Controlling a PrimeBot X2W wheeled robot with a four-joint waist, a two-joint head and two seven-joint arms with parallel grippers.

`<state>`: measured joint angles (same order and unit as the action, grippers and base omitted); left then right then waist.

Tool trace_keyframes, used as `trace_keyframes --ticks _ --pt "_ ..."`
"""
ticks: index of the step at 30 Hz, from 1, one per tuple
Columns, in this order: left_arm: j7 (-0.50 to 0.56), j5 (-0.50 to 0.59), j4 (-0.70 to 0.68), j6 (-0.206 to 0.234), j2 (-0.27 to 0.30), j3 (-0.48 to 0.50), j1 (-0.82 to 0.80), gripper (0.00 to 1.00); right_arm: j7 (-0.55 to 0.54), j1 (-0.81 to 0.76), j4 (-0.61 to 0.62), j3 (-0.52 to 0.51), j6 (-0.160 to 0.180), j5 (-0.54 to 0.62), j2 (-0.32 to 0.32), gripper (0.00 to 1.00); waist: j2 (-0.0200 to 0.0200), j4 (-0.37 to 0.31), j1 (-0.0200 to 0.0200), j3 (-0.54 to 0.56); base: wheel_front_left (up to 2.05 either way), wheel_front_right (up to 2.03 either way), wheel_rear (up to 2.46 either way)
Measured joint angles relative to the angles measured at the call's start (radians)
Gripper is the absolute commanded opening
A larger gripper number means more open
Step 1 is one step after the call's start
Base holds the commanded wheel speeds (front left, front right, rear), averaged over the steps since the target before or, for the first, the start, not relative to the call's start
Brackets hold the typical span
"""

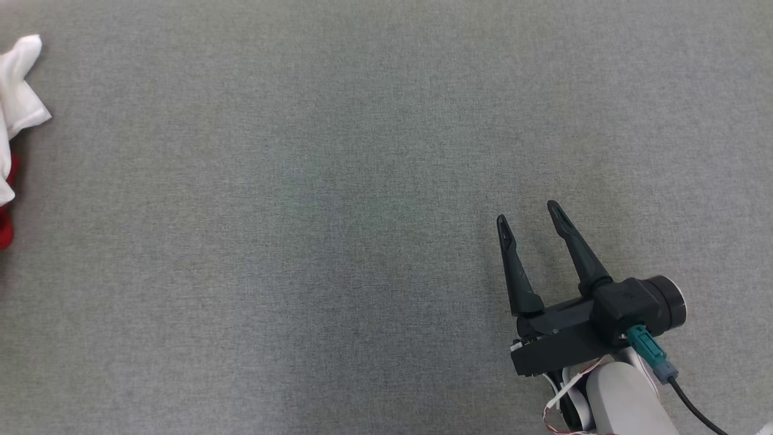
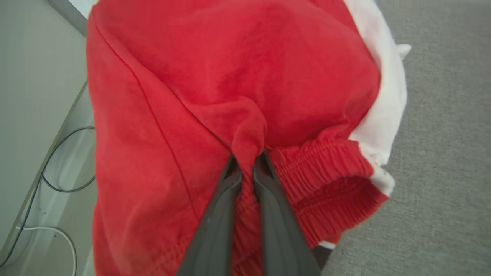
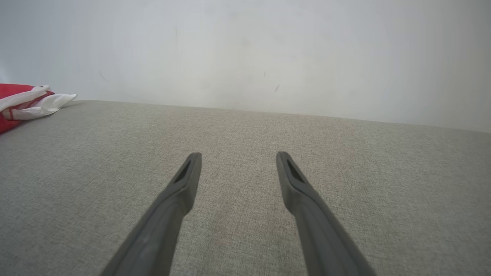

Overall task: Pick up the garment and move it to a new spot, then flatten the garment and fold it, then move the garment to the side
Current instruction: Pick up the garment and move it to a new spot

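Garment (image 2: 230,76), red and white, sits at the tabletop's (image 1: 302,241) left edge; your left pincer (image 2: 247,159) clenches a red fold, your right pincer (image 1: 527,212) stands released, well apart from it.

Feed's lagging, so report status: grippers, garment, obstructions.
Left gripper shut on a fold of the red-and-white garment. Right gripper open over grey cloth surface. Cables on floor off the edge.

1. The garment (image 1: 18,103) is cut by the head view's left edge; its full shape cannot be told;
2. In the left wrist view it runs past the top and bottom edges; how deep the fold sits between the left gripper (image 2: 247,157) fingers is hidden;
3. The right gripper (image 3: 238,154) finger bases are cut by the right wrist view's bottom edge.
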<state>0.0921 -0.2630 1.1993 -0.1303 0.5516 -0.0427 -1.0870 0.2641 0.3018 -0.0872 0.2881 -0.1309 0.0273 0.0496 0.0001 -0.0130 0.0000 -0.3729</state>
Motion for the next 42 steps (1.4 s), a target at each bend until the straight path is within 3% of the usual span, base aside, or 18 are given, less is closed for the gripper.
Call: trace_keyframes --ticks 11,20,30,36,42 --pt "-0.188 -0.009 -0.097 0.0 -0.002 -0.082 -0.041 0.0 0.0 -0.015 -0.018 0.005 0.0 -0.02 0.0 1.0 0.0 0.037 0.0 0.064 0.0 0.0 0.0" --pt "-0.252 -0.047 -0.257 0.0 0.0 -0.213 -0.094 0.0 0.0 -0.033 -0.024 0.0 0.0 -0.06 0.0 1.0 -0.0001 0.056 -0.0001 0.129 0.0 0.0 0.0" --pt "-0.214 -0.114 -0.505 0.0 -0.007 -0.332 -0.113 0.0 0.0 -0.052 -0.014 -0.007 0.0 -0.091 0.0 1.0 0.0 0.038 -0.0001 0.167 0.0 0.0 0.0" --pt "-0.148 -0.155 -0.697 0.0 -0.006 -0.379 -0.115 0.0 0.0 -0.056 0.0 -0.015 0.0 -0.117 0.0 1.0 -0.0001 0.0 -0.0001 0.178 0.0 0.0 0.0" --pt "-0.061 -0.209 -0.884 0.002 -0.04 -0.41 -0.094 0.0 0.0 -0.065 0.008 -0.032 0.0 -0.133 0.0 1.0 -0.0001 -0.054 -0.0001 0.183 0.0 0.0 0.0"
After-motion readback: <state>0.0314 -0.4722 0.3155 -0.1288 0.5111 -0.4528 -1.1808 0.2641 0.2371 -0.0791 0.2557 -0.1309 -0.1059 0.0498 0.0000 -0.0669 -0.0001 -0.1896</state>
